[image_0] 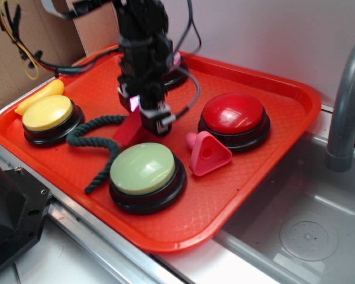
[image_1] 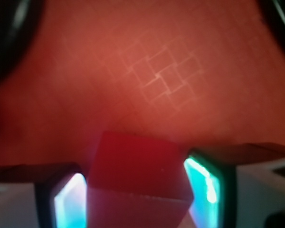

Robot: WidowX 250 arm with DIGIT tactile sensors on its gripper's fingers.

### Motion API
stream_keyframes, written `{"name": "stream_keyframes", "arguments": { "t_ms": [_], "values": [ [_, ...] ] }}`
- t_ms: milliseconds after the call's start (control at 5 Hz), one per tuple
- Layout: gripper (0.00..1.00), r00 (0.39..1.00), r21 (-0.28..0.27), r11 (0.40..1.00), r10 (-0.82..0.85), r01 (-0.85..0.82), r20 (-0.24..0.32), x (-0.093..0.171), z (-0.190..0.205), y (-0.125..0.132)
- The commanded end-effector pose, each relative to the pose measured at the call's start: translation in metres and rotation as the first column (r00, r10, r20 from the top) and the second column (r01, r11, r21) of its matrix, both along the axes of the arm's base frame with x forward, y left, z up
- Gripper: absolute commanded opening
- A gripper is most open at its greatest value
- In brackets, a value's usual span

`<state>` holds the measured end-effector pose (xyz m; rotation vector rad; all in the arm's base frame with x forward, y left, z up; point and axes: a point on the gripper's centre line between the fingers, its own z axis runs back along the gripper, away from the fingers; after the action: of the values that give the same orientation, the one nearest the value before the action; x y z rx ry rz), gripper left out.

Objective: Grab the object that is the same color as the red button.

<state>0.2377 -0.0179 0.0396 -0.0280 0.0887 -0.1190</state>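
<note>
Mid-tray, the gripper (image_1: 138, 190) stands narrowly parted, fingers (image_1: 205, 183) flanking the red block (image_1: 137, 166); contact unclear.

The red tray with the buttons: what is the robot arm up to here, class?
The gripper is lowered onto the red tray, with its fingers on either side of a small red wedge block, the piece matching the red button. In the wrist view the block sits between the pads, but whether they press it is unclear. The block looks to rest on the tray, not yet lifted. The pink triangle lies untouched nearby.
</note>
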Motion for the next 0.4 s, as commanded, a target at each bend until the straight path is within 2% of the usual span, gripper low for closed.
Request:
{"name": "stream_keyframes", "arguments": {
  "t_ms": [0,200],
  "values": [
    [0.00,0.987,0.056,0.988,0.136,-0.141,0.086,0.010,0.100,0.021],
    [0.00,0.975,0.052,0.982,0.175,-0.183,0.135,0.002,0.141,0.031]
  ]
}}
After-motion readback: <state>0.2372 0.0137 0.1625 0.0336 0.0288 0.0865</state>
